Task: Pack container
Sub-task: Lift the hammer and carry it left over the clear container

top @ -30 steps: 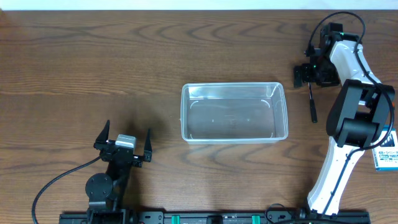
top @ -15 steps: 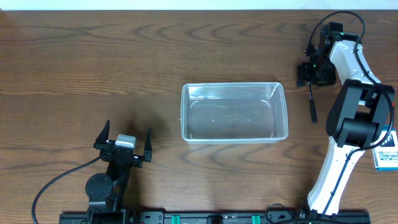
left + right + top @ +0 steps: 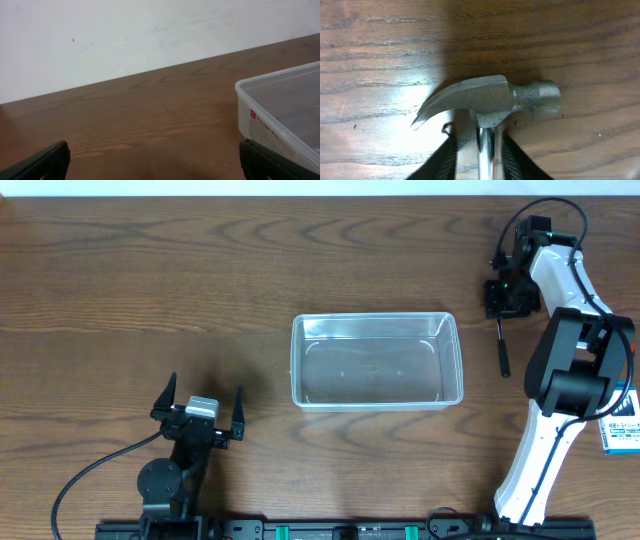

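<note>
The clear plastic container (image 3: 297, 360) stands empty at the table's centre; its corner shows at the right of the left wrist view (image 3: 280, 84). A steel claw hammer (image 3: 490, 97) lies on the wood at the far right, its dark handle (image 3: 503, 352) pointing toward the near edge. My right gripper (image 3: 510, 298) is down over the hammer's head end. In the right wrist view its jaws (image 3: 478, 142) straddle the shiny neck just below the head, with narrow gaps still showing on both sides. My left gripper (image 3: 205, 388) rests open near the front left, with nothing between its fingers (image 3: 45, 161).
A small blue-and-white box (image 3: 622, 430) sits at the right edge beside the right arm's base. Bare wood surrounds the container. A white wall rises behind the table's far edge (image 3: 125, 35).
The right gripper's jaws have closed in from wide apart to close around the hammer's neck. The hammer, the container and the left arm have not moved.
</note>
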Tool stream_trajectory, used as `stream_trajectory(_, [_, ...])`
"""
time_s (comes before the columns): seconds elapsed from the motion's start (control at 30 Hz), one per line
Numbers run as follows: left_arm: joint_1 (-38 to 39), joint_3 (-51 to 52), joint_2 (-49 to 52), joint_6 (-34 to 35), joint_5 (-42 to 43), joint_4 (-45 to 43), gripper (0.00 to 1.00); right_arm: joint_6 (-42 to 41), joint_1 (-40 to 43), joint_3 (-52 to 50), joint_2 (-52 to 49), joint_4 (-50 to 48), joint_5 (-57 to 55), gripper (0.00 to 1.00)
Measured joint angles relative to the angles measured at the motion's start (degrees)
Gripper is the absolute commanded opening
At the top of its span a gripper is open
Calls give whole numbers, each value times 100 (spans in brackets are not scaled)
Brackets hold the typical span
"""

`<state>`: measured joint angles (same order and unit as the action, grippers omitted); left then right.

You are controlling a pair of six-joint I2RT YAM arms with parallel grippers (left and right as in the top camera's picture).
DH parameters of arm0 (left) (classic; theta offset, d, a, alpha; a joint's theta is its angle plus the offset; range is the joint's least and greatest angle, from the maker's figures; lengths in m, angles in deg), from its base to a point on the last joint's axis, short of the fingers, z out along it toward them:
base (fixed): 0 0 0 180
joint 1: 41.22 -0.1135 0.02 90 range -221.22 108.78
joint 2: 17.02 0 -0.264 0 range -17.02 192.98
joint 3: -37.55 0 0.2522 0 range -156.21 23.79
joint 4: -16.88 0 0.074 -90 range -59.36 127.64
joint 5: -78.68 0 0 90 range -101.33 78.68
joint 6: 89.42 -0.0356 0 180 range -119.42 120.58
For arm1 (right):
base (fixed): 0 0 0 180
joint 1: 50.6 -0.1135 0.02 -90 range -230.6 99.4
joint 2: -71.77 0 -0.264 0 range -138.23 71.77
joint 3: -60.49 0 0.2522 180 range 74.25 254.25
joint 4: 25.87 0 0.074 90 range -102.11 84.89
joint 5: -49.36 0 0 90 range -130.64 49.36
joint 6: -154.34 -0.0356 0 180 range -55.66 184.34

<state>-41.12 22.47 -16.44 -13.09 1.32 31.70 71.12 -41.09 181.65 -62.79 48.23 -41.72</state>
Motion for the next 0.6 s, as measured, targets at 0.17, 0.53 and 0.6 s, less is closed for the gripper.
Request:
stream_trajectory(0.17, [0,0,0,0,-2,2,98,9,0,0,0,4,-31,8])
stream_trajectory(0.53, [0,0,0,0,0,0,98,-11,0,61,4,258,-109,1])
stream_trajectory(0.6, [0,0,0,0,-2,0,98,-11,0,142,4,457,-129,1])
